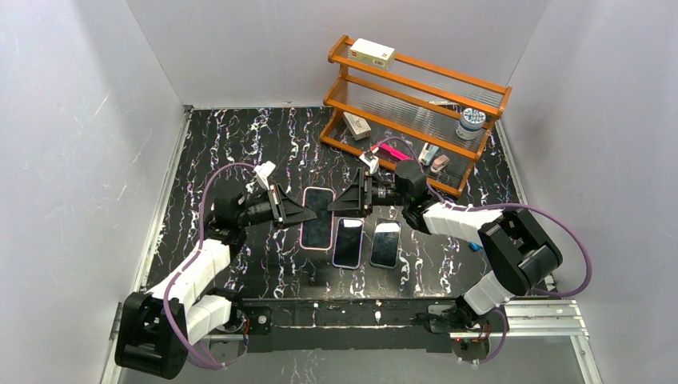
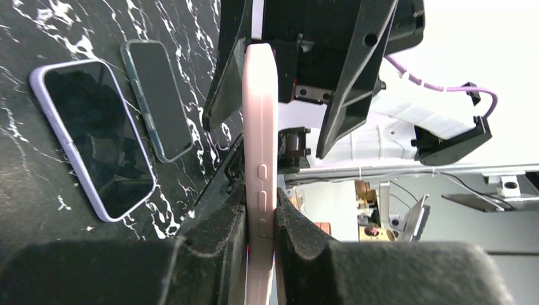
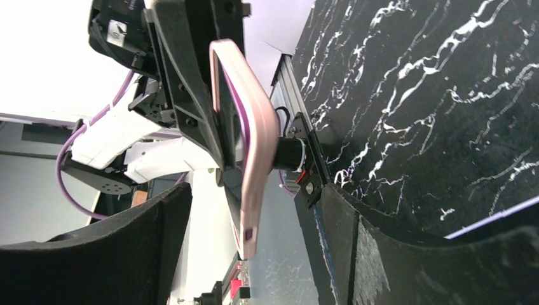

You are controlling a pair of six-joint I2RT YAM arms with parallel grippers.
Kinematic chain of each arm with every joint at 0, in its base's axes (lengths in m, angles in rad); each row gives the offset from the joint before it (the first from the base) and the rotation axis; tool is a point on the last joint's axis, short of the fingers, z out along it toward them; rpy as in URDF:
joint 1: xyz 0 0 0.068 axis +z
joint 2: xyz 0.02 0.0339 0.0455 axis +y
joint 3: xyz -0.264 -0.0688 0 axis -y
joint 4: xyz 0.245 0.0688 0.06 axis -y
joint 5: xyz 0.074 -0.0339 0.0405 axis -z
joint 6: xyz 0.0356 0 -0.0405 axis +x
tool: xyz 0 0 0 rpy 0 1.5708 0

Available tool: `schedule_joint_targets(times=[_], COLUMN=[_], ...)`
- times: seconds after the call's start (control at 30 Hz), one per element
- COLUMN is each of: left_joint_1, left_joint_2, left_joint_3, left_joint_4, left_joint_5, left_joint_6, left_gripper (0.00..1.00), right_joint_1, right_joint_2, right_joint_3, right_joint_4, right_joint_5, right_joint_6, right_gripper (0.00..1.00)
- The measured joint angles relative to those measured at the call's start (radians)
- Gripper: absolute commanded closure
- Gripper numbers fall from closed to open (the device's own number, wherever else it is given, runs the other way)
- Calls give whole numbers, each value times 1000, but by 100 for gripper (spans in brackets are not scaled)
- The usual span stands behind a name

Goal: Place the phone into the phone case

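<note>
Pink rubbery phone case (image 1: 317,218), a dark screen showing inside its rim, hangs between the arms, apparently off the black marbled tabletop (image 1: 240,152), long axis running 12 to 6 in the top view. At its 9 o'clock the left gripper (image 1: 297,214) pinches it narrowly across the thin edge. At its 2 o'clock the right gripper (image 1: 353,198) stands wide, straddling the case. A lilac-cased phone (image 1: 348,242) and a clear-cased phone (image 1: 384,244) lie at 4 o'clock
</note>
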Motion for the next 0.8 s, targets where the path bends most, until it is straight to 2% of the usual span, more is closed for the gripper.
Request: schedule_joint_targets(times=[0.13,0.27,0.3,0.4,0.47,0.73,0.8], left_joint_1=[-42,-78,-84,-88,-88,-92,-94], left_joint_2=[3,11,11,12,12,34,41], left_joint_3=[0,-6,-10,-14,-13,55,64], left_joint_4=[12,13,14,28,21,-195,-211], left_joint_5=[13,13,14,16,11,-27,-33], left_joint_6=[-8,-11,-12,-13,2,158,173], left_gripper=[100,100,100,100,100,100,100], right_joint_1=[-4,-8,-10,-18,-25,-24,-24], right_joint_2=[1,6,8,16,18,-2,-9], right_joint_3=[35,55,57,58,58,72,82], right_joint_4=[-2,12,16,6,-1,-126,-159], right_joint_5=[-18,-27,-29,-27,-28,-2,5], right_joint_6=[-13,-7,-1,-1,5,-102,-126], right_gripper=[31,47,54,85,97,97,83])
